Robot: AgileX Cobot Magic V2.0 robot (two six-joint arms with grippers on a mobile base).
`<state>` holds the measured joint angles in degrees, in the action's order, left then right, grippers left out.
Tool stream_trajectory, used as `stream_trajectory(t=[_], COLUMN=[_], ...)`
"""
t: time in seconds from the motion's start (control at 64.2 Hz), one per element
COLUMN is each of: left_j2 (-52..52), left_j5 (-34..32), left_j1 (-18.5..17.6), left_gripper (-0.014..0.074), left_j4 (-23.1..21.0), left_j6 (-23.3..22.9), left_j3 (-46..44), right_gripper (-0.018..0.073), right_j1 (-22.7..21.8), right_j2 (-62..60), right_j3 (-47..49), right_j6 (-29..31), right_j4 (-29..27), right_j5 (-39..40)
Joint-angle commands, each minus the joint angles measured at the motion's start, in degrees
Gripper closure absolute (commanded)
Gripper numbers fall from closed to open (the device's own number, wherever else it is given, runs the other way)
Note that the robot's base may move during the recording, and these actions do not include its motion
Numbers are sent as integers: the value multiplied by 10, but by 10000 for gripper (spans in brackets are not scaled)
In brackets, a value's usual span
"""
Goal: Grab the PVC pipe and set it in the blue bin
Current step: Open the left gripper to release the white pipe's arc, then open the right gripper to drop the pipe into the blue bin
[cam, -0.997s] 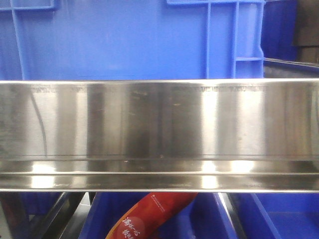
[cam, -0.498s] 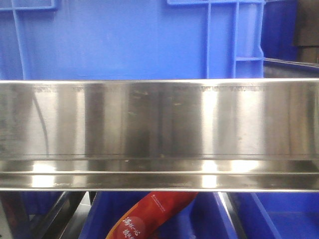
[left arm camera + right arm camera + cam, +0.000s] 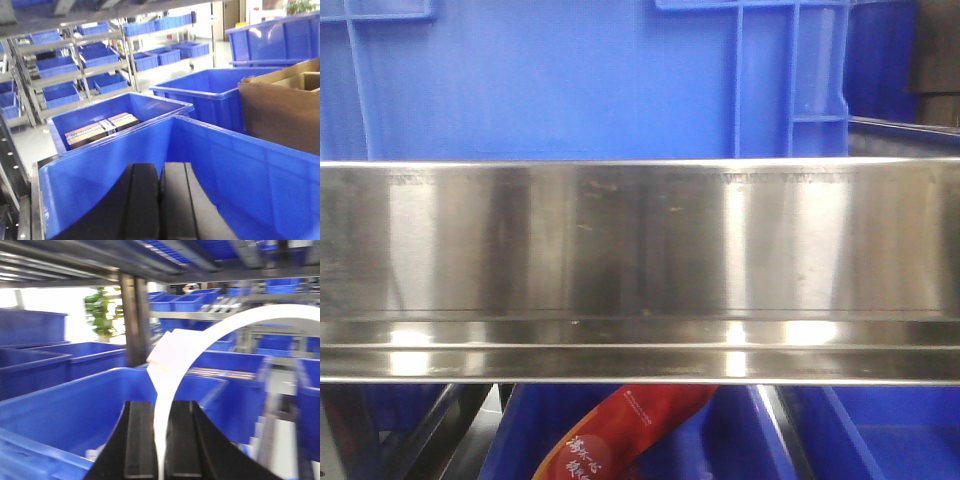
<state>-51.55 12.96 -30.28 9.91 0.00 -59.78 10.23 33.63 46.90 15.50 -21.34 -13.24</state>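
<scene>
I have the PVC pipe (image 3: 165, 390) in the right gripper (image 3: 161, 410). The jaws are closed to a narrow gap with the white strip pinched between the 2 pads. From that clamp it rises straight up, then sweeps over to the right in a wide arc. A squared end shows by the top of the far wall of the blue bin (image 3: 65, 410).

The whole piece hangs above that bin, touching nothing but the pads. The picture is smeared, so I can only guess that the bin's open mouth lies directly beneath.

I judge the pipe light and fairly stiff, with some spring in the curve and a slick plastic face. A hold low on the straight run, as now, suits it. A grip out on the arc would let it twist.

The left gripper (image 3: 160, 172) is closed pad to pad on nothing, poised over another blue bin (image 3: 225, 165). The front camera gives me a steel rail (image 3: 640, 240), blue bins and a red packet, with neither arm visible.
</scene>
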Motion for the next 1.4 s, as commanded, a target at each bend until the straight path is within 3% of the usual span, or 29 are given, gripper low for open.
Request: stream_trajectory(t=[0.0, 0.093, 0.28, 0.748, 0.935, 1.059, 1.246, 1.386], left_j2=[41, 83, 157, 256, 261, 261, 261, 261], left_j5=[-2, -2, -2, 60, 62, 64, 75, 86], left_j1=[-4, -4, -3, -2, 29, 55, 84, 96], left_gripper=[707, 707, 707, 707, 707, 707, 707, 707], left_j4=[-6, -6, -7, 2, 2, -3, -2, -2], left_j6=[0, 0, -7, -22, -22, -22, -22, -22], left_j3=[33, 67, 115, 140, 140, 140, 140, 140], right_gripper=[727, 727, 727, 727, 723, 610, 284, 284], right_j1=[35, 72, 117, 118, 118, 118, 118, 118], right_j2=[31, 68, 151, 342, 389, 413, 421, 421], right_j3=[5, 10, 64, 169, 197, 209, 226, 230], right_j6=[8, 33, 41, 41, 41, 41, 41, 41], right_j4=[2, 6, 33, 63, 81, 88, 88, 88], right_j5=[53, 94, 98, 136, 137, 137, 138, 138])
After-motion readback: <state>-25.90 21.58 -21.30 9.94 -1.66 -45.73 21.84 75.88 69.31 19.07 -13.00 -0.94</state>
